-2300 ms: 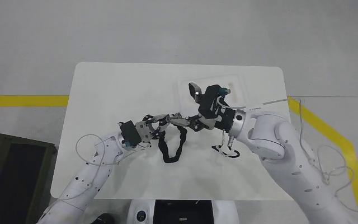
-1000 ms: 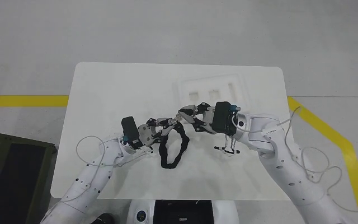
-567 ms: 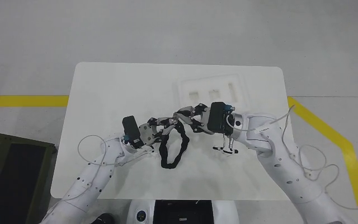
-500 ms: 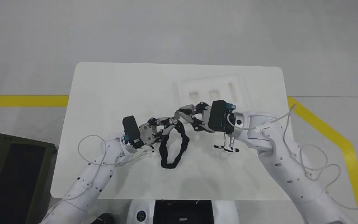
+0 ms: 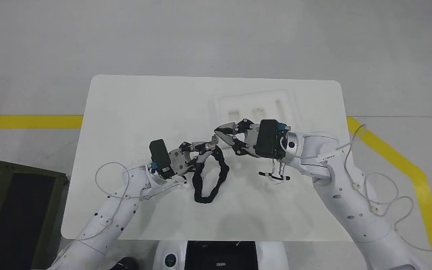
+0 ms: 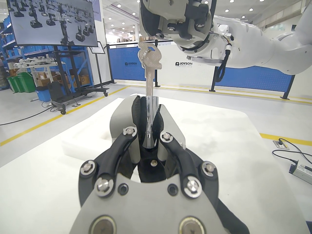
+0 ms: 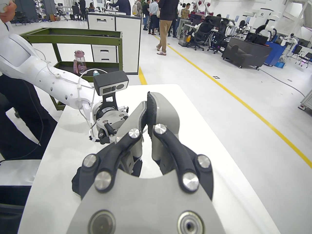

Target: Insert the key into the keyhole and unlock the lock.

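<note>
The left arm comes in over the near-left corner of the table (image 5: 121, 121), its forearm slanting toward the middle. The right arm comes in over the near-right corner and bends back, so that its wrist points toward the left edge. The two wrists meet head-on above the middle of the table.

From there the black loop of the lock (image 5: 206, 181) droops toward the near edge. Whether it rests on the table I cannot tell. Bare table lies open on the left side as far as the left edge and the far-left corner. There is also a strip of it along the right edge.

The left claw (image 6: 147, 113) is pressed tight around the lock's chrome barrel. The key (image 6: 149, 59) stands with its blade sunk in the barrel's end and its head free above. The right claw (image 7: 149, 103) is pressed together just over the key's head. The key's thin ring runs up to its pads, but whether they pinch it I cannot tell.

Beyond the right claw, near the far edge, lies a white foam tray (image 5: 244, 101) with three recesses.
</note>
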